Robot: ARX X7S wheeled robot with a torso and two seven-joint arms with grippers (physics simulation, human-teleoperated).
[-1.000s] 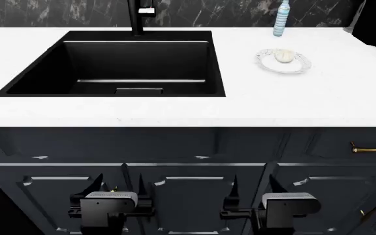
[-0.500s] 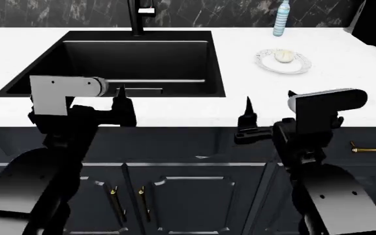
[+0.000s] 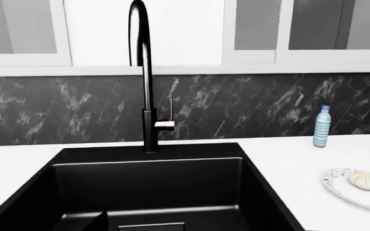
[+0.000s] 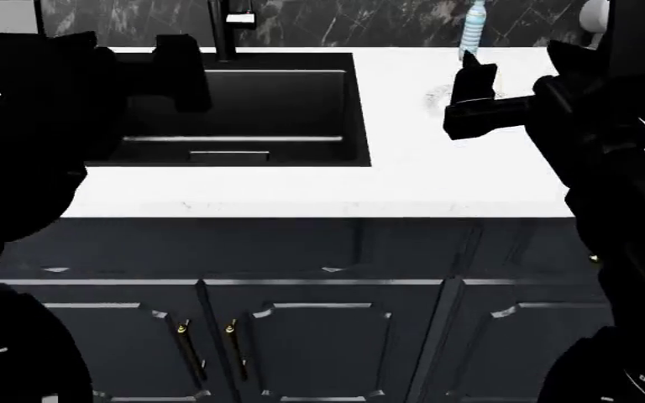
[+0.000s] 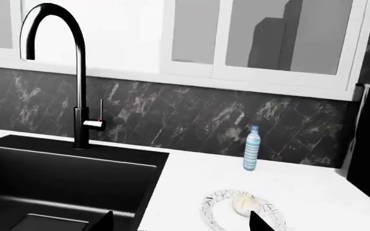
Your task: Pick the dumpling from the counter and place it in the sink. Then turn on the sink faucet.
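The dumpling [image 5: 244,204] lies on a white plate [image 5: 218,201] with a black crackle rim, on the counter [image 4: 412,180] to the right of the sink [image 4: 244,109]. Both wrist views show it plainly (in the left wrist view it sits at [image 3: 363,181] on the plate [image 3: 339,182]); from the head it is hidden behind the right gripper [image 4: 474,96], whose dark bulk hangs over that part of the counter.

In the right wrist view two dark fingertips [image 5: 257,221] stand well apart at the picture's edge, so the right gripper is spread wide, holding nothing. The left gripper [image 4: 177,71] hovers over the sink's left side; only one fingertip [image 3: 98,222] shows in its own view, and I cannot tell whether it is spread or closed.

The faucet [image 3: 148,86] rises behind the sink, its arched neck complete only in the wrist views, the head view cutting it off at the base [image 4: 224,29]. A blue-striped bottle [image 5: 252,148] stands against the dark marbled wall [image 5: 191,120], beyond the plate.
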